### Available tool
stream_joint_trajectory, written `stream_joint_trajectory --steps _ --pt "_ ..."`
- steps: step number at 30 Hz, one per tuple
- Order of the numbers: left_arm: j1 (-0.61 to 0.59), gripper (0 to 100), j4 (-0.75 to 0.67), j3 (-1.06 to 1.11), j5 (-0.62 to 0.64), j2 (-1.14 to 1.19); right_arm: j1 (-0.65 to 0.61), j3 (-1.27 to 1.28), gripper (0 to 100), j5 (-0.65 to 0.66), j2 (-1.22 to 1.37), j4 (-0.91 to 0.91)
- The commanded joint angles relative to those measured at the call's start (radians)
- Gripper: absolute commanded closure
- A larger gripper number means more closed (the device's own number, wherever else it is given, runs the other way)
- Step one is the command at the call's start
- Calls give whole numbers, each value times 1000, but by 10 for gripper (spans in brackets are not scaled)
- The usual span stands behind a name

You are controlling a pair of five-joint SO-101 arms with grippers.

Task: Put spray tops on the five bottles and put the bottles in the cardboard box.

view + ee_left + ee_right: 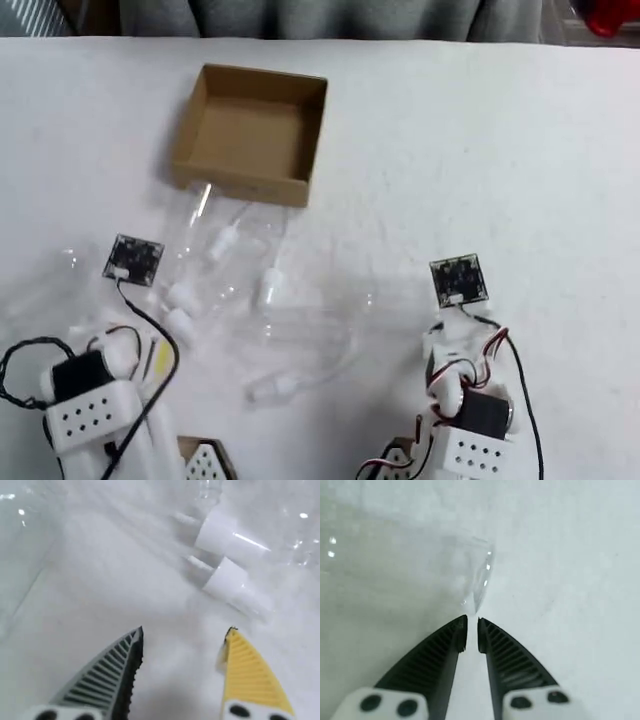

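Observation:
The open cardboard box [250, 130] stands at the back of the white table, nothing inside it. Several clear bottles [310, 330] lie in a loose heap in front of it, between the two arms. White spray tops [272, 285] show among them, and I cannot tell which are screwed on. My left gripper [182, 635] is open just above the table, with two white spray tops [225, 580] a short way ahead of its fingertips. My right gripper [472, 626] is shut on nothing, its tips near the base of a clear bottle [479, 575].
The left arm [95, 395] sits at the front left, the right arm [465, 420] at the front right. One more clear bottle [60, 270] lies left of the left arm. White table stretches to the right of the heap and behind the box.

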Motion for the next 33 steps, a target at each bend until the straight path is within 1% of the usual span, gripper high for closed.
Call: stream_joint_trajectory --steps 1,8,12,14,21,28,31,33 --pt "-1 748 -17 18 12 -76 1 -106 984 3 -5 -51" --pt "1 748 -15 43 12 -117 -54 -341 984 3 -2 -44" --pt "1 748 -15 44 12 -117 -87 -485 984 2 101 -44" --pt "1 748 -15 44 12 -117 -122 -574 984 -11 213 -44" --pt "1 748 -15 44 12 -117 -297 -924 984 -176 694 -42" --pt "1 748 -17 44 12 -117 -450 -1200 984 -413 1082 -44" --pt "1 748 -17 44 12 -117 -504 -1292 983 -463 1242 -48" --pt "1 748 -17 46 12 -117 -532 -1355 983 -474 1346 -50"
